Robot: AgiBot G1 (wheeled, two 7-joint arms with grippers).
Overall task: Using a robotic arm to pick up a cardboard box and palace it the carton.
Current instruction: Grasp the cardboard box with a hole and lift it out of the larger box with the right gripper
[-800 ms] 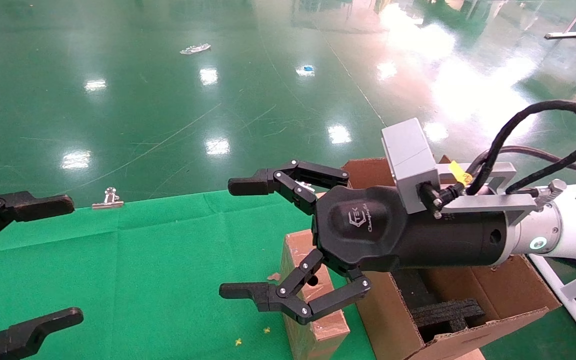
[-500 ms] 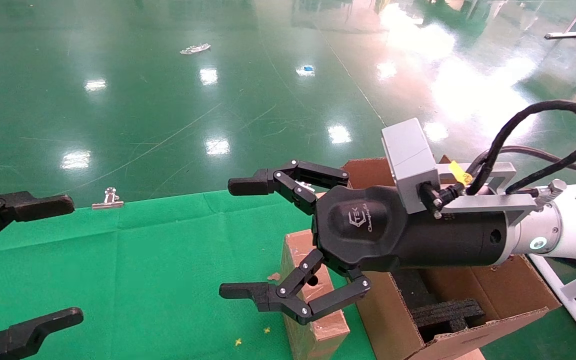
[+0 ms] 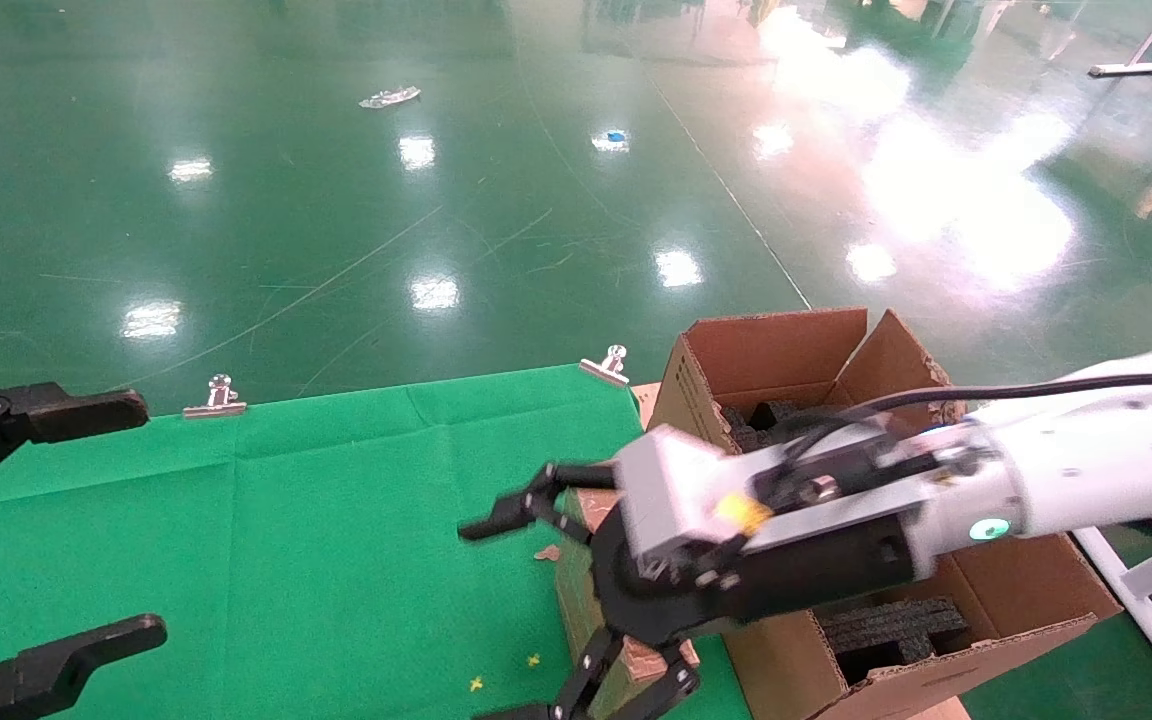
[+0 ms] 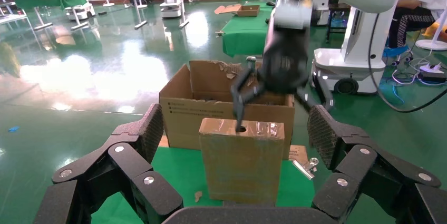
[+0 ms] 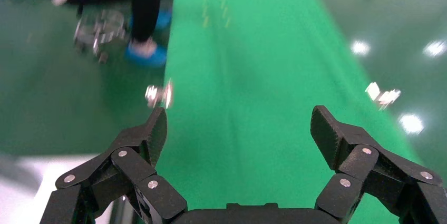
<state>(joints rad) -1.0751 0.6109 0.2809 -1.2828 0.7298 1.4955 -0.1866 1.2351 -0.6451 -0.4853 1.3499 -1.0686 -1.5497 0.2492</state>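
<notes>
The small cardboard box (image 3: 572,590) stands upright on the green cloth, right beside the carton (image 3: 776,350). In the left wrist view the box (image 4: 241,161) shows a round hole in its top edge, with the carton (image 4: 195,113) behind it. The white right arm reaches in from the right. My right gripper (image 3: 481,622) is open and empty, its fingers spread above the box, pointing left past it over the cloth; it also shows in the left wrist view (image 4: 282,95). My left gripper (image 3: 151,518) is open and empty at the left edge, apart from the box.
Black foam blocks (image 3: 886,625) lie inside the carton. Metal clips (image 3: 221,395) (image 3: 608,365) hold the cloth's far edge. The green cloth (image 5: 253,76) stretches left of the box. Shiny green floor lies beyond the table.
My right arm has swung down and turned, bringing its open gripper from above the carton's corner down to just above the small box. The left gripper has not moved.
</notes>
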